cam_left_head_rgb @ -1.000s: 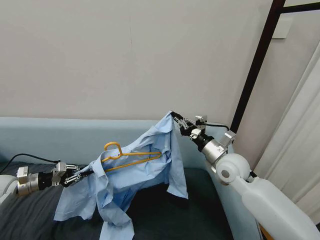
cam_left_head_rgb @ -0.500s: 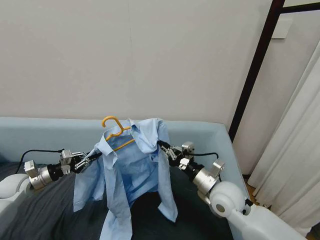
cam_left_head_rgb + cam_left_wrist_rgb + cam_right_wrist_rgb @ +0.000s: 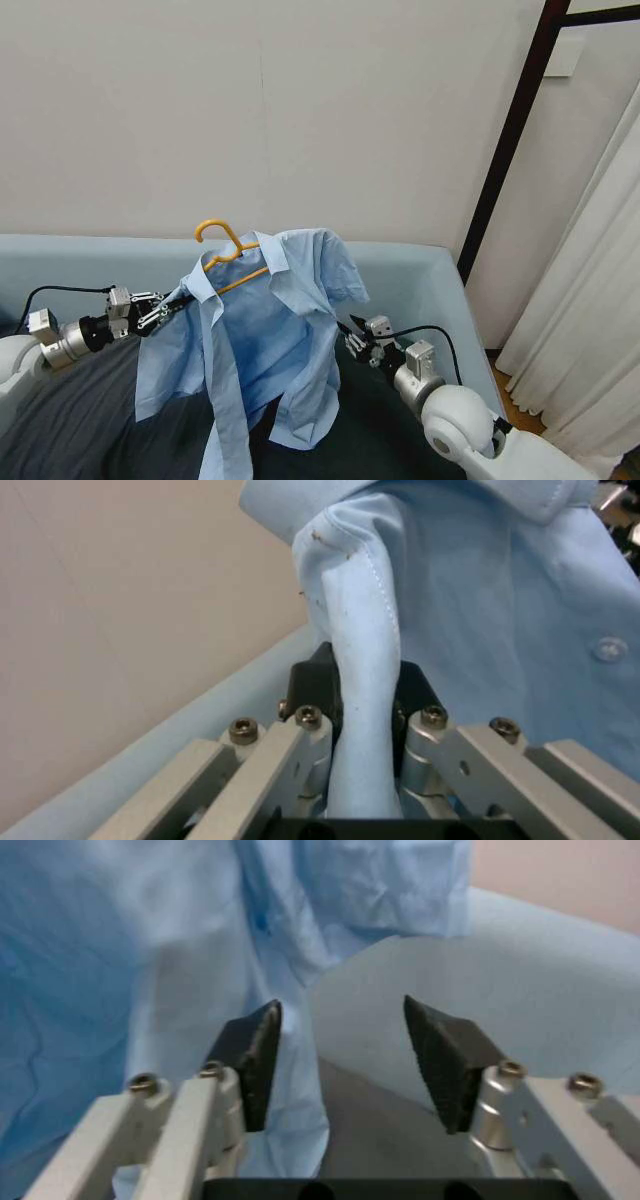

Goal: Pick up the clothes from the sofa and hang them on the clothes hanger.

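Note:
A light blue shirt (image 3: 262, 340) hangs on an orange hanger (image 3: 222, 250) above the sofa. My left gripper (image 3: 170, 306) is shut on the shirt's left shoulder edge; in the left wrist view a fold of the blue shirt (image 3: 365, 705) is pinched between the pads. My right gripper (image 3: 352, 335) is low beside the shirt's right front edge, open and holding nothing. In the right wrist view its fingers (image 3: 250, 1054) stand apart, with the shirt (image 3: 130, 967) just beyond them.
The pale blue sofa back (image 3: 420, 290) runs behind the shirt, with a dark seat cushion (image 3: 80, 410) below. A dark rack post (image 3: 510, 140) rises at right, next to a white curtain (image 3: 600, 330). A plain wall is behind.
My right gripper let go of the shirt's right shoulder and dropped lower, away from it. The shirt now hangs straighter on the hanger, which has risen and shifted left with my left gripper.

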{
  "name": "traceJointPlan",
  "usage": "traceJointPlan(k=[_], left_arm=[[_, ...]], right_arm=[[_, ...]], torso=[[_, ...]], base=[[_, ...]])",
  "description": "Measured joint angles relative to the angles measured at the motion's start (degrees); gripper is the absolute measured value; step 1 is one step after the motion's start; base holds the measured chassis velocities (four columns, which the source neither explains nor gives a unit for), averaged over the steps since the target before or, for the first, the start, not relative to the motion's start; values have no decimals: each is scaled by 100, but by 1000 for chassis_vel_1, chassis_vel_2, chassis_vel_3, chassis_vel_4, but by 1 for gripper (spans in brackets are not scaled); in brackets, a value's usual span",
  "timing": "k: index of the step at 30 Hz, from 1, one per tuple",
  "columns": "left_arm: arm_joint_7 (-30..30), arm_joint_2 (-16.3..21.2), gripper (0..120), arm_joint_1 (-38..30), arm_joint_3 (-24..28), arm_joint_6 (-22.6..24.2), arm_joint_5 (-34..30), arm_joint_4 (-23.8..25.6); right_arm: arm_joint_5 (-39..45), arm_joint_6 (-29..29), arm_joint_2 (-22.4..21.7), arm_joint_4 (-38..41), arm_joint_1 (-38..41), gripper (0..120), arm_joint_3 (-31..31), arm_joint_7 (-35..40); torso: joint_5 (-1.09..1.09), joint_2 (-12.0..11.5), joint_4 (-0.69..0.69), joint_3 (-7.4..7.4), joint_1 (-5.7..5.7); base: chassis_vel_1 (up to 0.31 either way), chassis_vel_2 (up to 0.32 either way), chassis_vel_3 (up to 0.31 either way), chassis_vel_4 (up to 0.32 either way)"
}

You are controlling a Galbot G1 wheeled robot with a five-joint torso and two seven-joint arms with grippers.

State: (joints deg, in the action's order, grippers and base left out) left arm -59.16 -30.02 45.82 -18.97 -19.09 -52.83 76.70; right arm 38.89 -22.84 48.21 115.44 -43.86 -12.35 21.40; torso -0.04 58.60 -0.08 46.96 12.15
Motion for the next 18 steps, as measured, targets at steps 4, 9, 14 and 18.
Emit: traceJointPlan(k=[4,9,14,18], left_arm=[[4,94,7,-151,82,-3,16,-46],[-45,170,7,-185,131,9,16,-4],[-237,332,7,-394,244,72,-108,18],[-491,532,7,-957,601,182,-314,-23]], right_arm=[[0,550,-93,191,32,67,209,-381],[95,1381,-207,193,370,86,261,-1064],[822,1392,-240,152,875,98,214,-1208],[1213,1407,-287,-20,1408,100,151,-1658]], torso=[[0,0,0,0,0],[-1,0,1,0,0],[-1,0,2,0,0],[0,0,1,0,0]], base=[[0,0,0,0],[0,0,0,0],[0,0,0,0],[0,0,0,0]])
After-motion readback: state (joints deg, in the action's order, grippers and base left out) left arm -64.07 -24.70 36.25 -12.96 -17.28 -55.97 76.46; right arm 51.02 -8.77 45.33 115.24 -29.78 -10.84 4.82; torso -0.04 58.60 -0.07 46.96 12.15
